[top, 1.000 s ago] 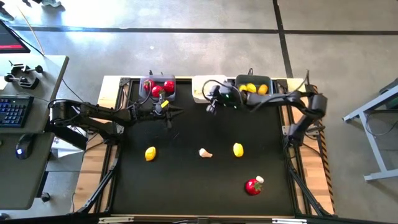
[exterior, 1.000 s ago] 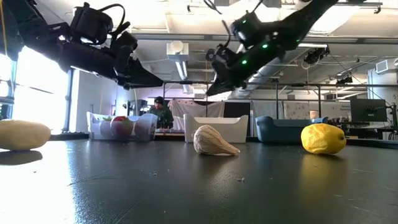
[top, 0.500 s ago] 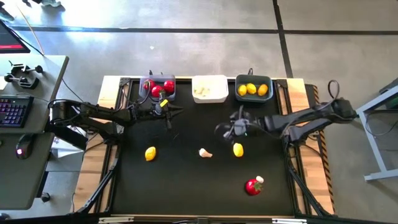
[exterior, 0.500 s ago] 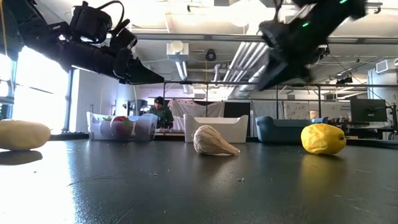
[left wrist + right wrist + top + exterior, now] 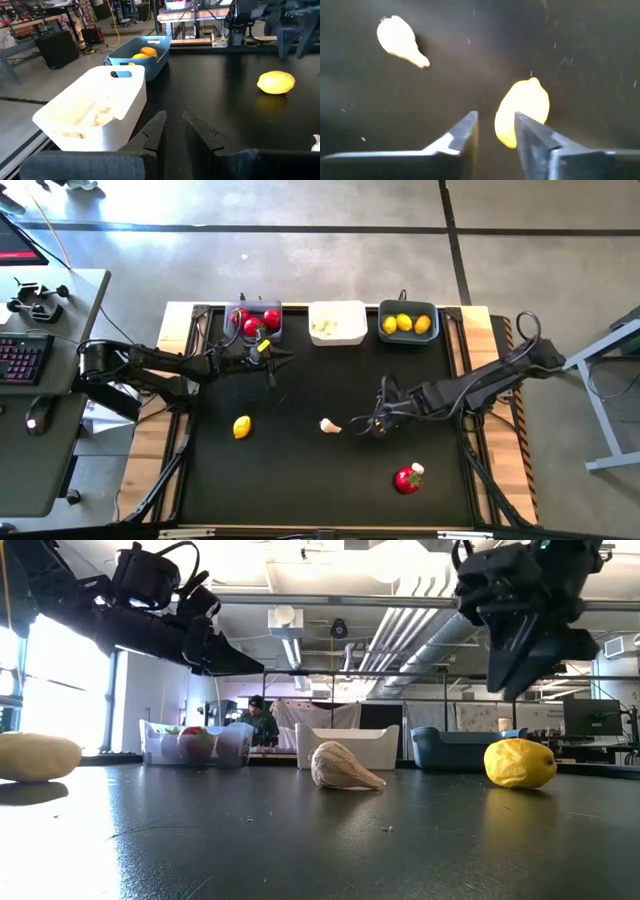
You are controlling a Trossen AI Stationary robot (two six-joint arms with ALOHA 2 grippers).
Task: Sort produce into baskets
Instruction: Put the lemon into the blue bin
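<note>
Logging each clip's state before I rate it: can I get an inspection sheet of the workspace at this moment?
Surface: black table, wooden edges at the sides.
Job's things: grey basket holds tomatoes; white basket holds pale pieces; teal basket holds lemons. Loose on the table: left lemon, garlic, right lemon, and a tomato with a garlic piece touching it.
Clutter: nothing seen.
Grippers: right gripper hovers over the right lemon, jaws apart, nothing held. Left gripper waits near the grey basket, jaws a narrow slit apart, empty.
Cables: cable loops on the right arm.
Surroundings: desk with keyboard left; a person far behind.
</note>
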